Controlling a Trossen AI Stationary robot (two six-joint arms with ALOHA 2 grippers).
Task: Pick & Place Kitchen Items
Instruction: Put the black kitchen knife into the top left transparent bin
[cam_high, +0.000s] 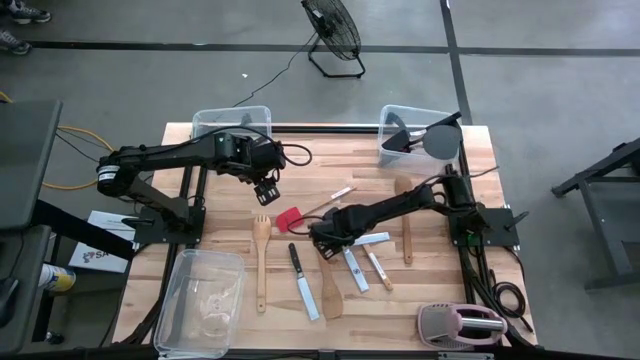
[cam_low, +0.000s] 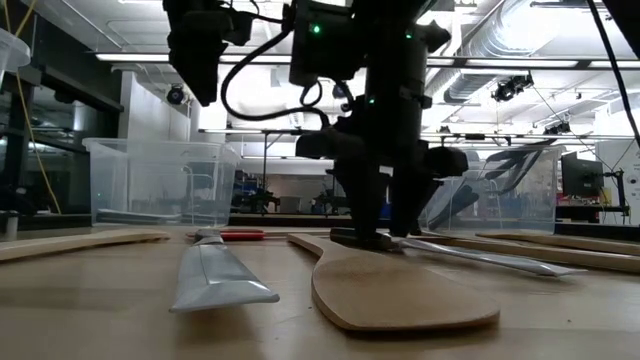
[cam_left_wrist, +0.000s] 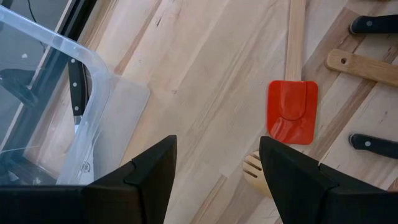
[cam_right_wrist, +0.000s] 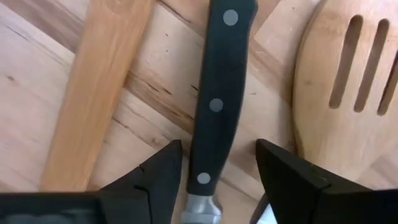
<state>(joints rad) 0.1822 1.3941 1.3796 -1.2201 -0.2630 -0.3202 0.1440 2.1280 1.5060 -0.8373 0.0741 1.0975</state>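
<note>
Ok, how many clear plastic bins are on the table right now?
3 clear plastic bins: the far-left bin at the table's far left corner; the far-right bin, holding dark utensils; the near-left bin at the near left corner. None seems hidden.

A lab or workshop: exposed ceiling ducts (cam_low: 520, 45), concrete floor (cam_high: 120, 80), floor fan (cam_high: 333, 32).

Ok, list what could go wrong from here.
1. The right claw straddles a knife handle lying between a wooden handle and a slotted spoon; closing could nudge or catch either.
2. The knife may tilt once lifted if gripped off balance.
3. The left claw hangs open near the red spatula; the arms work close and could clash.
</note>
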